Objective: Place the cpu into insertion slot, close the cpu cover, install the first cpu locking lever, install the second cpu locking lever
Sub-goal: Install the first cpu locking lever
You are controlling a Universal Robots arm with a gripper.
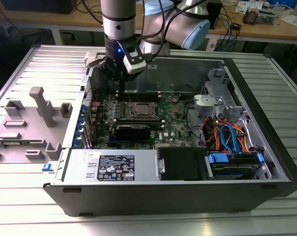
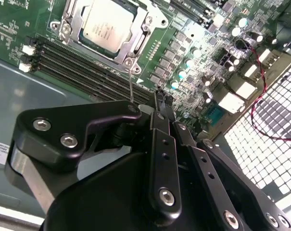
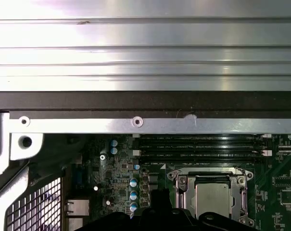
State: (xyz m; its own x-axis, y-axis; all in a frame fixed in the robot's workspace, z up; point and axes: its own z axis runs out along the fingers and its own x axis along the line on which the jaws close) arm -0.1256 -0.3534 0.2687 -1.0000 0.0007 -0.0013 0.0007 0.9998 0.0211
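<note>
Ribbed metal table, open computer case. cpu sits in insertion slot, cpu cover apparently down. Gripper just beside socket, jaws pinched together, empty. Risk: slipping off thin lever rod, scraping board.

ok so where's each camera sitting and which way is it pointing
Exterior view: off the arm, raised in front of the open computer case, looking down into it; the arm and hand hang over the motherboard.
Second wrist view: on the arm behind the hand, looking along it at the motherboard.
First wrist view: on the arm, facing the case wall and the board below it; the hand's tip shows.
Shared: all three show the cpu.
</note>
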